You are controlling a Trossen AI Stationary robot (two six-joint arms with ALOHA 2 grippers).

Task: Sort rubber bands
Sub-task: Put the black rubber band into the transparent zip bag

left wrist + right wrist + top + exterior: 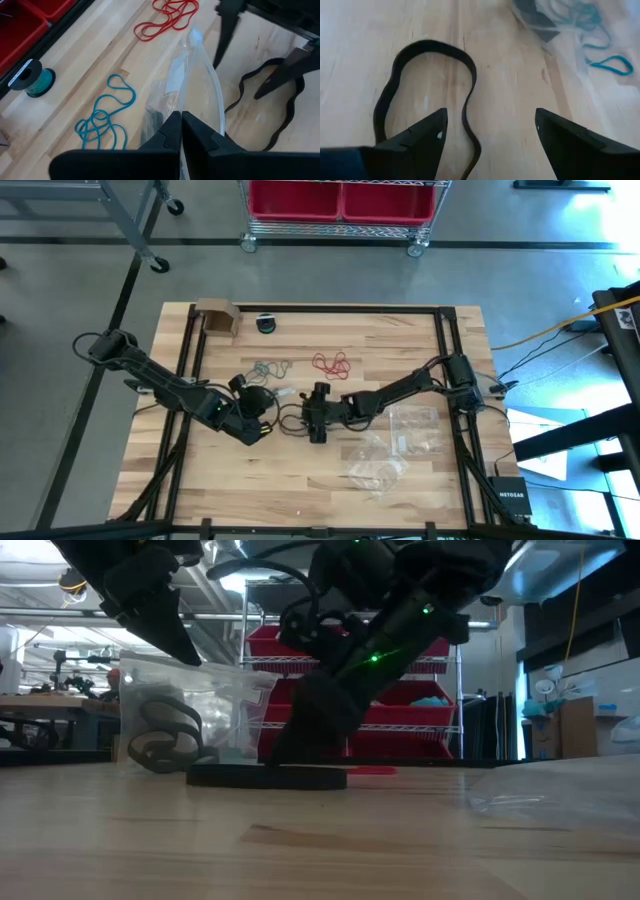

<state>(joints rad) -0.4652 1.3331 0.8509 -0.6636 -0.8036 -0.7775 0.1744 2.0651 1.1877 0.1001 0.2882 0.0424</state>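
My left gripper [252, 408] is shut on a clear zip bag [192, 75], its top raised off the table left of centre; dark bands [165, 735] show inside the bag. A large black rubber band [430, 85] lies flat on the wood just right of it. My right gripper [490, 117] is open and low over that band, one finger on each side of a stretch of it; whether it touches the band I cannot tell. Teal bands [268, 368] and red bands [332, 363] lie in loose clusters farther back. My left gripper pinches the clear bag's near edge [186, 107] between its two shut fingers. The fingers slant down toward the table's far right. The bag stretches away from the fingertips, and in the low view its body [200, 710] hangs down to the wood.
More clear bags [415, 430] [375, 470] lie at the right and front right. A cardboard box [215, 315] and a small spool [265, 323] stand at the far edge. The black frame rails [445, 360] run along the table's sides.
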